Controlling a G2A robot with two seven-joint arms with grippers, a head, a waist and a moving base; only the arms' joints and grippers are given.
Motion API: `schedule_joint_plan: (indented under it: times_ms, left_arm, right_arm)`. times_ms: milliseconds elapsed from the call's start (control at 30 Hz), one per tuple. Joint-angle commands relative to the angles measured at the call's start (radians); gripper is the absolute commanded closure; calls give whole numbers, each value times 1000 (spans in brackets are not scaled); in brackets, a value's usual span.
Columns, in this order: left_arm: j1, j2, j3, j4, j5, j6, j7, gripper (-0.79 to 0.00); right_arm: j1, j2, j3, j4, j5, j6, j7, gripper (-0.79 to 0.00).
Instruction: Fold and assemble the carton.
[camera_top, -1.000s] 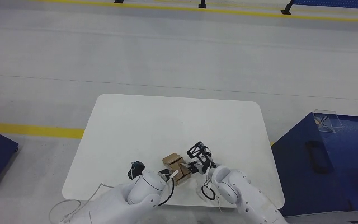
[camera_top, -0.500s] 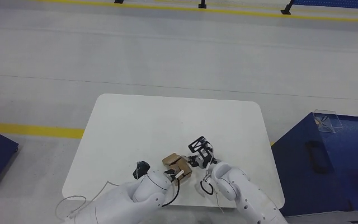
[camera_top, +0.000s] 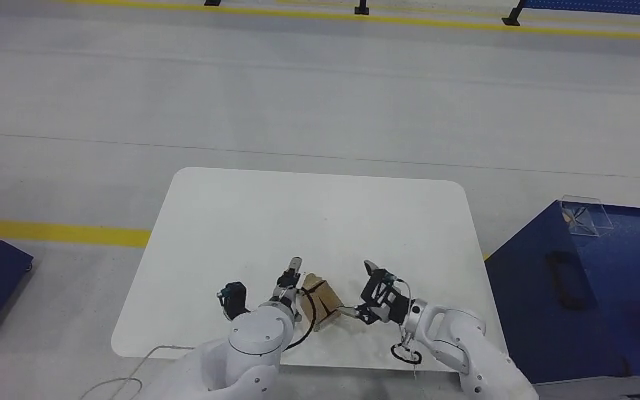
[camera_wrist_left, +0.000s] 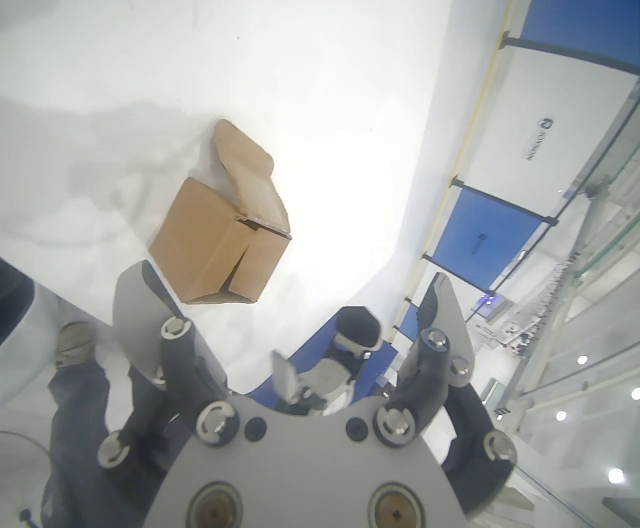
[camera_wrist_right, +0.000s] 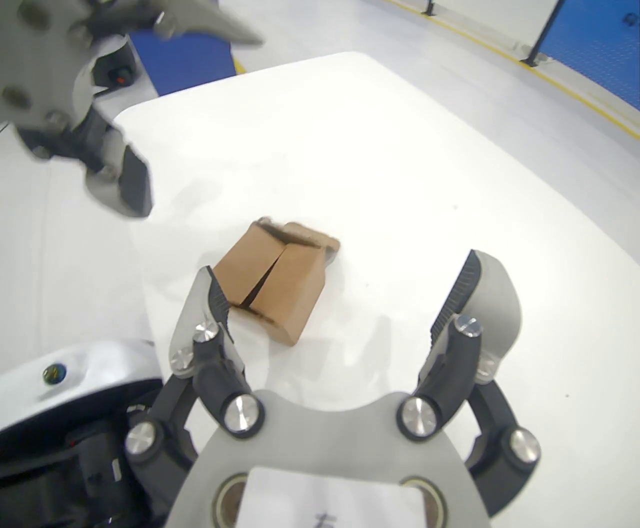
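A small brown carton (camera_top: 320, 296) lies on its side on the white table (camera_top: 300, 210), near the front edge. Its upper face (camera_wrist_right: 272, 287) is folded shut, two flaps meeting at a seam. At the far end a rounded flap (camera_wrist_left: 245, 155) stands open. My left gripper (camera_top: 290, 278) hovers open just left of the carton, fingers (camera_wrist_left: 145, 295) apart and holding nothing. On the carton's other side my right gripper (camera_top: 368, 292) is open too, a short gap away. In the right wrist view the carton lies ahead of the right gripper (camera_wrist_right: 345, 290), near one finger (camera_wrist_right: 210, 295).
The left gripper (camera_wrist_right: 100, 125) hangs above and beside the carton in the right wrist view. A dark blue block (camera_top: 570, 290) stands on the floor right of the table. The table's back and left parts are bare.
Both grippers were close against the carton and have drawn back from it. The left one rose and swung to its left side, the right one slid right. The carton now lies free.
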Motion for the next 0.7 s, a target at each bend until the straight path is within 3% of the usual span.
schedule_joint_plan:
  times_ms: [0, 133, 367, 667]
  left_arm:
    - [27, 3, -15, 1, 20, -5, -24, -785]
    - [34, 3, -28, 5, 20, 4, -33, -785]
    - [34, 3, -28, 5, 20, 4, -33, -785]
    - [34, 3, -28, 5, 20, 4, -33, -785]
  right_arm:
    - [-10, 3, -4, -4, -37, -8, 25, -785]
    - [-10, 3, -23, -1, -79, 1, 49, -785]
    - [48, -19, -95, 69, -119, 135, 90, -785]
    - [140, -57, -150, 157, -59, 339, 121, -785]
